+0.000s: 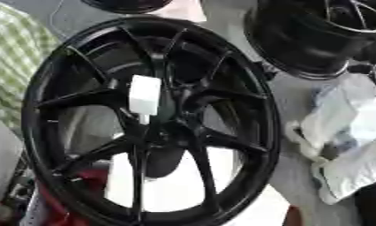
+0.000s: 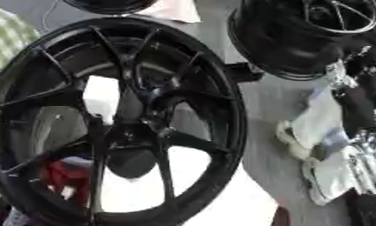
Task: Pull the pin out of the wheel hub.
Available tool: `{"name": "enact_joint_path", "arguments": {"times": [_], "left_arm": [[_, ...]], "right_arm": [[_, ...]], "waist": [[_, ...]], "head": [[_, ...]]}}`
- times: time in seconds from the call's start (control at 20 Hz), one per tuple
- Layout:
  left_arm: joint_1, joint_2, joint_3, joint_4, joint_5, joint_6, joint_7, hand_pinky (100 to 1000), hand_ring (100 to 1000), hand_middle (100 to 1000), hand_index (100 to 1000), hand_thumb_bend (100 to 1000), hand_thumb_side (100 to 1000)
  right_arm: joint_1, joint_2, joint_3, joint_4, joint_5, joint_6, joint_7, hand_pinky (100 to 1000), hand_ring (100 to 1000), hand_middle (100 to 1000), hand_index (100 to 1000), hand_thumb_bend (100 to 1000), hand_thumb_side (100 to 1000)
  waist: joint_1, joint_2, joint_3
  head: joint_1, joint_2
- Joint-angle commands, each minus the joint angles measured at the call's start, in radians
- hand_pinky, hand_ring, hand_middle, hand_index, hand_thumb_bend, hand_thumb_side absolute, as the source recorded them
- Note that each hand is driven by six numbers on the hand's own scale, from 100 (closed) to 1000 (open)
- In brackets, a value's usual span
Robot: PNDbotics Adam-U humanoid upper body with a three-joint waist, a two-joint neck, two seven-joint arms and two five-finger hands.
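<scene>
A large black multi-spoke wheel hub (image 1: 156,132) lies roughly face-up and fills most of both views. A white, blocky piece (image 1: 143,95) with a thin stem below it sits just above the hub's centre; it looks like the pin. In the right eye view it shows as a white patch (image 2: 102,99) beside a spoke. No hand touches it. Black and silver parts of my right arm (image 2: 359,110) run down the right edge of the right eye view, apart from the hub. Its hand cannot be made out. My left hand shows in neither view.
A second black wheel (image 1: 314,39) lies at the top right and the rim of a third (image 1: 125,4) at the top. The fingers of my right hand cannot be made out at the right. A green-checked sleeve (image 1: 9,57) is at the left. Something red (image 2: 64,174) shows behind the lower spokes.
</scene>
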Motion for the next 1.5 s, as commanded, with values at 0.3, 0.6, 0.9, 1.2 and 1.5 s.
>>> {"name": "enact_joint_path", "arguments": {"times": [0.3,0.6,0.9,1.2,1.5], "left_arm": [[0.004,0.077,-0.005,-0.02,0.011,-0.051,-0.005,979,619,529,765,100,651],[0.021,0.223,-0.032,-0.02,-0.036,-0.142,-0.068,944,623,536,770,100,608],[-0.027,0.374,-0.078,-0.02,-0.129,-0.235,-0.157,894,656,565,781,100,510],[-0.098,0.518,-0.164,-0.02,-0.217,-0.323,-0.245,865,703,604,794,100,425],[-0.183,0.664,-0.266,-0.02,-0.307,-0.413,-0.335,859,746,647,814,100,438]], "right_arm": [[-0.001,-0.031,-0.012,-0.018,0.002,-0.002,0.002,615,675,598,672,276,368],[0.01,-0.044,-0.012,-0.018,0.008,-0.001,0.0,615,675,598,672,277,370],[0.026,-0.061,-0.013,-0.018,0.018,0.0,-0.002,615,675,598,672,272,370],[0.041,-0.077,-0.014,-0.018,0.029,-0.001,-0.006,615,675,598,672,271,371],[0.044,-0.084,-0.009,-0.018,0.032,0.002,-0.004,615,675,598,672,269,371]], "waist": [[0.014,-0.021,0.0],[0.03,-0.025,0.003],[0.049,-0.03,0.011],[0.063,-0.032,0.02],[0.069,-0.034,0.021]], "head": [[-0.016,-0.018],[-0.032,-0.016],[-0.049,-0.009],[-0.07,-0.01],[-0.079,-0.012]]}}
